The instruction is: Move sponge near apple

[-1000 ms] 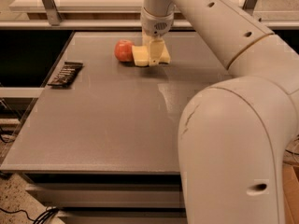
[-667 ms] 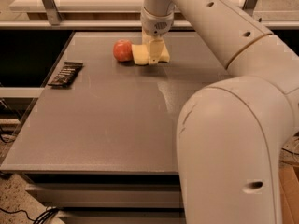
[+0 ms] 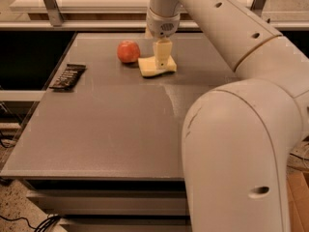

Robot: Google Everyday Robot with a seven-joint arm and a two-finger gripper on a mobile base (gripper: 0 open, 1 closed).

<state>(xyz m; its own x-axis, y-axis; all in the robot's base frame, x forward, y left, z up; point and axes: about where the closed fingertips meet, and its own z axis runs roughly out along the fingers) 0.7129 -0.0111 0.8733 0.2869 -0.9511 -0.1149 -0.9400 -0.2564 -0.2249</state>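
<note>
The red-orange apple sits on the grey table towards the back, left of centre. The pale yellow sponge lies flat on the table just right of the apple, a small gap between them. My gripper comes straight down from the arm and is open above the right part of the sponge, not touching it. The part of the sponge under the gripper is hidden.
A dark flat packet lies near the table's left edge. My arm's large white links fill the right foreground and cover that side of the table. A white shelf with metal posts runs behind the table.
The sponge was held tilted above the table beside the apple. It has come down and lies flat on the surface, with the gripper still over it. The apple has not moved.
</note>
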